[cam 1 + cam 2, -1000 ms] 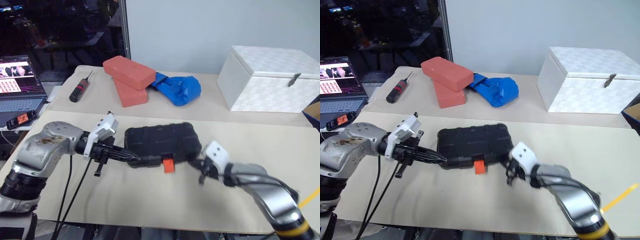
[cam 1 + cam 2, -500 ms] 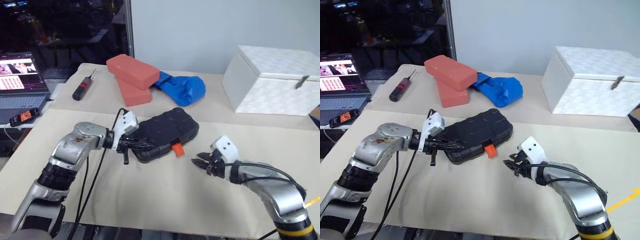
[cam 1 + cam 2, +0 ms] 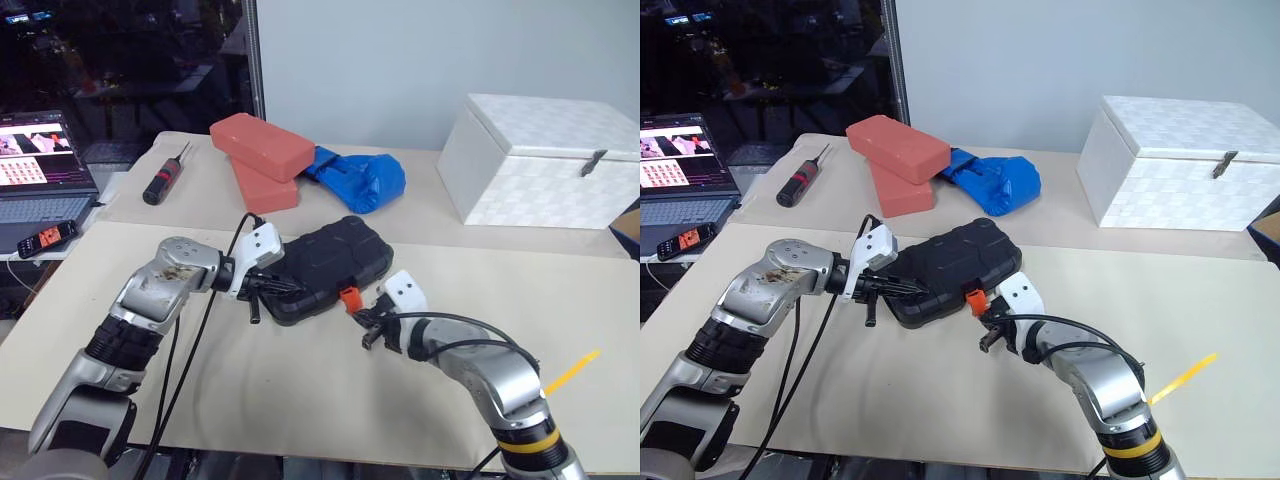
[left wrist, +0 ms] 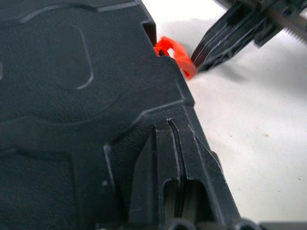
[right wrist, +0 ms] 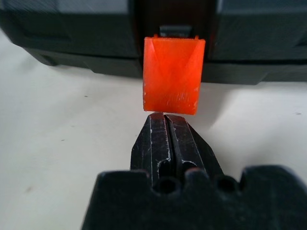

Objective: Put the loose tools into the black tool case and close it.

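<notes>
While nearest the camera on the beige table, right gripper with both fingers pressed together, nothing between them, tips meeting the lower edge of the small orange latch that hangs open from the front edge of the black tool case. Just beyond, at the case's near left corner, left gripper likewise closed with no gap, fingers lying against the textured lid and holding nothing. Case itself shut, lid down, lying flat and turned at an angle near the middle of the table, between the two grippers. Further back, on a second table, two red bricks stacked crosswise, with a crumpled blue bag touching their right side. Well to the left of the bricks, a black tool with a red band and thin tip, lying alone. Far right, a closed white box with a metal clasp. Off the far left edge, an open laptop with a lit screen, and a small black handset just in front of it.
</notes>
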You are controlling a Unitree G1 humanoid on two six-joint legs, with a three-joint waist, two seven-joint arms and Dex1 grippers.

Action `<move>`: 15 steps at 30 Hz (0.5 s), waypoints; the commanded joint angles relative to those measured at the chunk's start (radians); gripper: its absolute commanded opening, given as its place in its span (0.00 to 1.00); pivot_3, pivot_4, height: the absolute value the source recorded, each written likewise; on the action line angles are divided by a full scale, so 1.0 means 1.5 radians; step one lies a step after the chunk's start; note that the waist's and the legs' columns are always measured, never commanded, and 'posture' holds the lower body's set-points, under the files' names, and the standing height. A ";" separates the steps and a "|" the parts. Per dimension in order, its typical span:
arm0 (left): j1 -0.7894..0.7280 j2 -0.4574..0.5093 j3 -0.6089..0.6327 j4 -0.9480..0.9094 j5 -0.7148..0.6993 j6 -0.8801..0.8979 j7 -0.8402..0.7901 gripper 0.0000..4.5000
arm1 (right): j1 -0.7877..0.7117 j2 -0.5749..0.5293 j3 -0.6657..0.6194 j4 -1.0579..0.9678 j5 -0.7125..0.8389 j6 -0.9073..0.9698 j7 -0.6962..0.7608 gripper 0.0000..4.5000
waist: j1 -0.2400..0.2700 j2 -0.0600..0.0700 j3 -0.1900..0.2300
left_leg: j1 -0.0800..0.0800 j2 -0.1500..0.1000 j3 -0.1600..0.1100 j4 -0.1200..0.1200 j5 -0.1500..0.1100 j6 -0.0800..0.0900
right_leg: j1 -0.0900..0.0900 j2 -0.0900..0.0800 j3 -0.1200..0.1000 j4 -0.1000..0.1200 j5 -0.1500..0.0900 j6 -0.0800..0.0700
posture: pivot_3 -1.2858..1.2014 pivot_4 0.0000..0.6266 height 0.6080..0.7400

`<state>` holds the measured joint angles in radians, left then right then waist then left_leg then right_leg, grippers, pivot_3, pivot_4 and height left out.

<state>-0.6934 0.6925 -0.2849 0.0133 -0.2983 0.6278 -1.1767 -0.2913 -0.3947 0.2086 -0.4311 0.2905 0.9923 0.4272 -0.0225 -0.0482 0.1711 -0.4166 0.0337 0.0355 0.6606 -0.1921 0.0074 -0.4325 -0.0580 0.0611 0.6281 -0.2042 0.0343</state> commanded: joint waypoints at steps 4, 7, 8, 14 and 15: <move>0.022 0.007 -0.016 -0.003 0.021 0.013 0.003 0.00 | -0.037 0.023 0.009 0.015 -0.017 -0.057 -0.002 0.00 | 0.000 0.000 0.000 | 0.000 0.000 0.000 0.000 0.000 0.000 | 0.000 0.000 0.000 0.000 0.000 0.001 | 0.52 0.24 1.00; 0.026 0.007 -0.014 -0.007 0.020 0.016 0.007 0.00 | -0.049 0.031 0.019 0.038 -0.027 -0.075 0.000 0.00 | 0.000 0.000 0.000 | 0.000 0.000 0.000 0.000 0.000 0.000 | 0.000 0.000 0.000 0.000 0.000 0.000 | 0.52 0.24 1.00; 0.027 0.007 -0.014 -0.008 0.020 0.017 0.007 0.00 | -0.051 0.034 0.021 0.045 -0.030 -0.080 0.002 0.00 | -0.001 0.000 0.000 | 0.000 0.000 0.000 0.000 0.000 0.000 | 0.000 0.000 0.000 0.000 0.000 0.000 | 0.52 0.24 1.00; 0.033 0.005 -0.016 -0.002 0.026 0.015 0.012 0.00 | -0.059 0.032 0.014 0.027 -0.029 -0.073 0.010 0.00 | -0.002 0.000 0.000 | 0.001 0.000 0.000 0.000 0.000 0.000 | 0.000 0.000 0.000 0.000 0.000 -0.001 | 0.52 0.24 1.00; 0.035 0.006 -0.020 -0.001 0.030 0.016 0.011 0.00 | -0.059 0.030 0.012 0.019 -0.028 -0.070 0.010 0.00 | -0.002 0.000 0.000 | 0.001 0.000 0.000 0.000 0.000 0.000 | 0.000 0.000 0.000 0.000 0.000 -0.001 | 0.52 0.24 1.00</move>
<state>-0.6694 0.6948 -0.2735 -0.0065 -0.2978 0.6327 -1.1641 -0.3443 -0.3449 0.2451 -0.3359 0.2450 0.9041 0.4371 -0.0262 -0.0482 0.1711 -0.4156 0.0339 0.0355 0.6606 -0.1921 0.0075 -0.4323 -0.0578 0.0615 0.6285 -0.2040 0.0335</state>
